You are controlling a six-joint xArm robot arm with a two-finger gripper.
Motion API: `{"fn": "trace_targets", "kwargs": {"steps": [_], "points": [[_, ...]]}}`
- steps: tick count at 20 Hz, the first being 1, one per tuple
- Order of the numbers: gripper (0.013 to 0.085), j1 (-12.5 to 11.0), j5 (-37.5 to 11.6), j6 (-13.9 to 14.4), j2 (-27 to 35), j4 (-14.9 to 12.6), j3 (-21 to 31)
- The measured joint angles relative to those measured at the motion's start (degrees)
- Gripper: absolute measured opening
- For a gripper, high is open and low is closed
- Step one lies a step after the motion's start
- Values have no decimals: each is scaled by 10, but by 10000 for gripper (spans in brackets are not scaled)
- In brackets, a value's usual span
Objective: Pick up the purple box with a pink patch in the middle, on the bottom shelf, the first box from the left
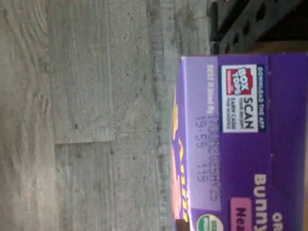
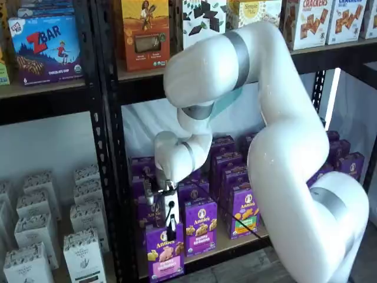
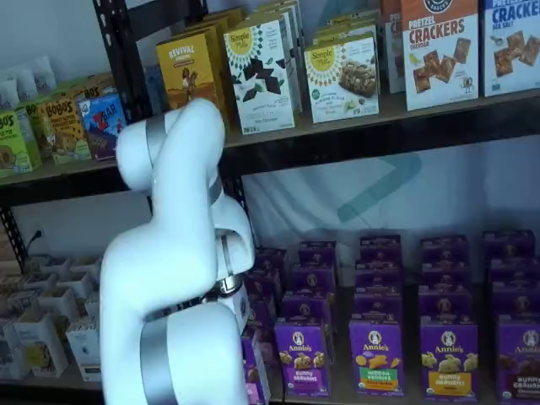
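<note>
Here, the small upright purple cardboard box (image 2: 165, 252) with the white rabbit logo and pink label patch is standing at the front left corner of the tan bottom shelf board (image 2: 235, 243), its face pushed out past the neighbouring row and over the shelf's front edge. In the wrist view the same purple box (image 1: 250, 144) is showing its top panel, with a printed date stamp and a red-and-white scan label, against grey wood-grain flooring; a black perforated upright (image 1: 250, 21) is crossing a corner beyond it.

The two-finger gripper (image 2: 171, 227) is reaching down onto the top of this box, black fingers closed on it. The white arm (image 2: 283, 135) is arching from the front right of the rack, across the shelf opening, to that corner.

Just beside the held box, toward the shelf's middle, another purple box with a pink patch (image 2: 200, 227) is standing at the front edge. Further purple boxes are filling the board in rows behind.

In a shelf view the arm is hiding the gripper and most of the box; a sliver of purple (image 3: 253, 371) is showing at the arm's edge.
</note>
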Motion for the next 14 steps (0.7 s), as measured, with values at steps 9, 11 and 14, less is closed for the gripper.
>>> {"fn": "trace_targets", "kwargs": {"steps": [9,11,14], "points": [[290,-9,-41,33,-84,-44,121],[290,-15,-51,43,-104,-61,148],[290,-29,-69,49,-134,-81,191]]}}
